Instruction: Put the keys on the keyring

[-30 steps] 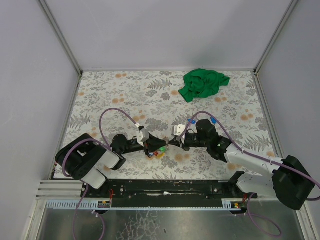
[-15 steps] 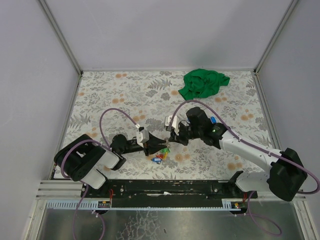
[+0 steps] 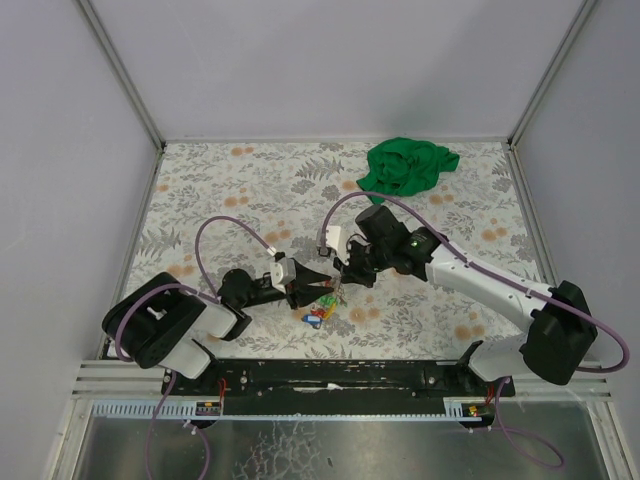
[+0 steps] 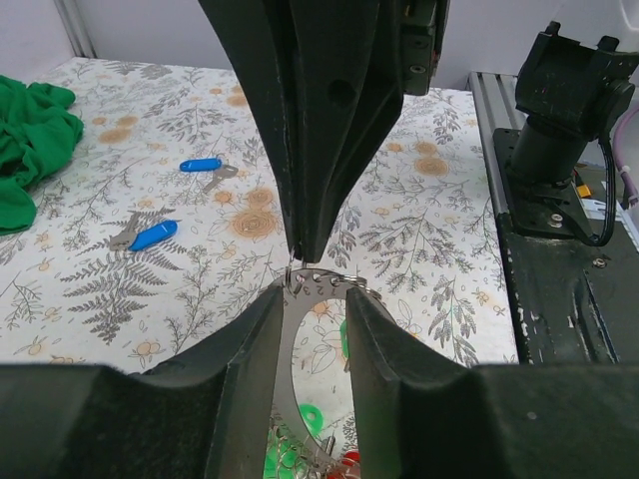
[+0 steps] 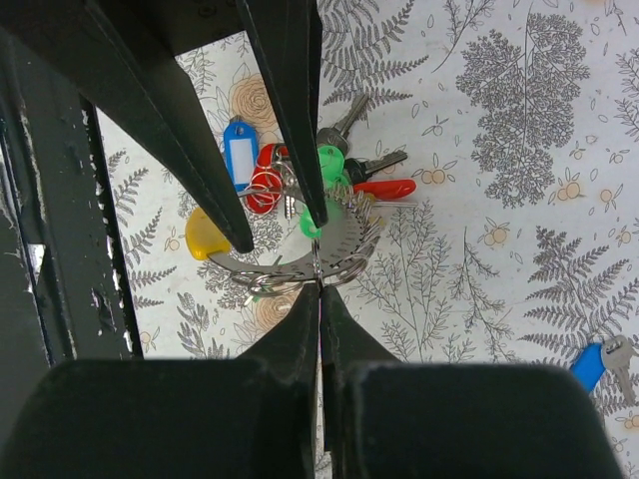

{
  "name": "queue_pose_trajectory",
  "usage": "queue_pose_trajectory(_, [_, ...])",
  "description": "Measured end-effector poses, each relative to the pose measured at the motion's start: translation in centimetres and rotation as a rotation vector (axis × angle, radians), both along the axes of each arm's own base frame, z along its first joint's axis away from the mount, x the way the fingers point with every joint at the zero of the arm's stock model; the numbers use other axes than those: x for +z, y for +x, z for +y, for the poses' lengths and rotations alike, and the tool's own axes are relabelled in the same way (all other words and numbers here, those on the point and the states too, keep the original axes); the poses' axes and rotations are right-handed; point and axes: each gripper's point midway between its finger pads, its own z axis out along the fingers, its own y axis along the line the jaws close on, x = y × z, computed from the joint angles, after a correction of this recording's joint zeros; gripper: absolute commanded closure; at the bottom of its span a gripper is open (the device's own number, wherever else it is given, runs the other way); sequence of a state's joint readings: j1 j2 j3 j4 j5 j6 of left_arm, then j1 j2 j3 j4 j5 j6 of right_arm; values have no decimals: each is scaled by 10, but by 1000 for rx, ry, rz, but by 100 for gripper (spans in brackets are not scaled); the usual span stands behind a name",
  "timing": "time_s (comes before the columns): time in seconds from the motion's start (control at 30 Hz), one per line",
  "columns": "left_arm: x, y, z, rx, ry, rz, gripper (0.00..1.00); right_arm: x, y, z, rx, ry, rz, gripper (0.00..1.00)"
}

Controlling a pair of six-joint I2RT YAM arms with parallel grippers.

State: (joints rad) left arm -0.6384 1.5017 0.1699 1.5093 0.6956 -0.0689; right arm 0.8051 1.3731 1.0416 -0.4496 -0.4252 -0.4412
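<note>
1. Top ext. cam: fixed, high above & behind both arm bases, tilted down/fwd. It sits far off, so the whole bench, side walls & green cloth fit in frame.
2. L wrist cam: on left arm, low & v. close. Looks along its own left jaws across bench twd right arm's base; cloth at left edge.
3. R wrist cam: on right arm, v. close, looks almost straight down past its own right jaws onto bench.
4. Shared: all 3 see keyring & keys mid-bench. Each wrist cam also sees the other arm's jaws. A loose blue key shows in both wrist views.
</note>
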Motion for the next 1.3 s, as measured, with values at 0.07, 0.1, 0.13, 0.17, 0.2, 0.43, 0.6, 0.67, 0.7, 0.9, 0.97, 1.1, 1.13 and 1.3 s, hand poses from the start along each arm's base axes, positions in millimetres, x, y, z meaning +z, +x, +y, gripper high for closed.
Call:
queue_pose_trajectory(0.07, [0,0,0,1,2,1,68,0,0,0,0,-22,5,100])
queue_pose_trajectory(0.1, [0,1,0,0,3,1,69,1,0,0,1,-31,6,100])
queue_pose_trajectory(0.13, [0,1,-1,0,3,1,69,1,0,0,1,-35,6,100])
queue_pose_trajectory(0.17, [1,2,-1,0,1,-2,69,1,0,0,2,-42,10,100])
queue_pose_trajectory(0.2, [2,3,-2,0,-1,-5,69,1,-1,0,5,-46,12,100])
queue_pose_trajectory(0.43, [3,5,-4,-3,4,-10,71,2,-6,1,24,-84,27,100])
queue_pose_trajectory(0.6, [0,6,-6,-14,22,-2,76,3,-6,3,30,-106,35,100])
queue_pose_trajectory(0.67, [-2,5,-7,-21,28,2,79,4,-6,3,34,-110,36,100])
queue_pose_trajectory(0.7, [-3,5,-7,-24,30,5,81,4,-7,3,34,-113,35,100])
queue_pose_trajectory(0.9, [-7,2,-8,-40,38,10,88,6,-10,3,43,-126,42,100])
queue_pose_trajectory(0.97, [-7,2,-8,-44,39,10,88,6,-11,3,46,-130,43,100])
queue_pose_trajectory(1.1, [-7,1,-8,-47,39,10,83,5,-12,3,53,-137,46,100])
queue_pose_trajectory(1.13, [-7,1,-8,-47,39,10,83,5,-12,4,54,-139,47,100])
queue_pose_trajectory(1.3, [-7,1,-8,-46,39,10,86,3,-11,6,56,-160,48,100])
